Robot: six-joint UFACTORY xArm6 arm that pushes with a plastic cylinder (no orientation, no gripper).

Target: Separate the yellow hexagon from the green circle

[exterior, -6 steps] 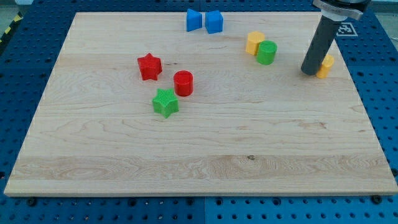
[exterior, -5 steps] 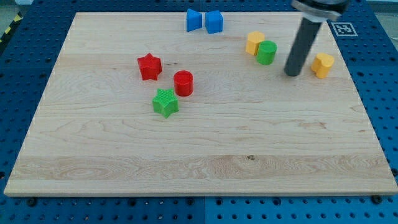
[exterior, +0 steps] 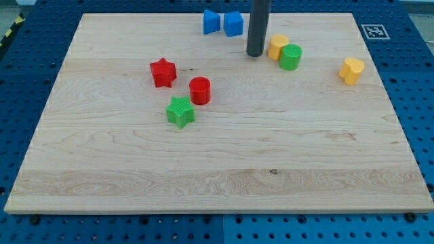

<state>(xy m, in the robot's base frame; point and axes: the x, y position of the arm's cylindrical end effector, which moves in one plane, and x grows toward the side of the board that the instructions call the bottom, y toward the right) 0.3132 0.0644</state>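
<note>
Camera view shows my tip (exterior: 255, 53), the bare end of a straight dark rod with nothing to open or close, standing on the wooden board (exterior: 217, 169) just beside the yellow hexagon (exterior: 277, 46), at its nine o'clock and apparently not quite touching. At the hexagon's four o'clock the green circle (exterior: 291, 57) sits against it. A blue block (exterior: 234, 23) lies near my tip at eleven o'clock, with another blue block (exterior: 211, 22) at its nine o'clock. A second yellow block (exterior: 352, 70) rests well apart at four o'clock from the circle. Toward the board's nine o'clock cluster a red star (exterior: 163, 72), a red cylinder (exterior: 200, 90) and a green star (exterior: 180, 112).
</note>
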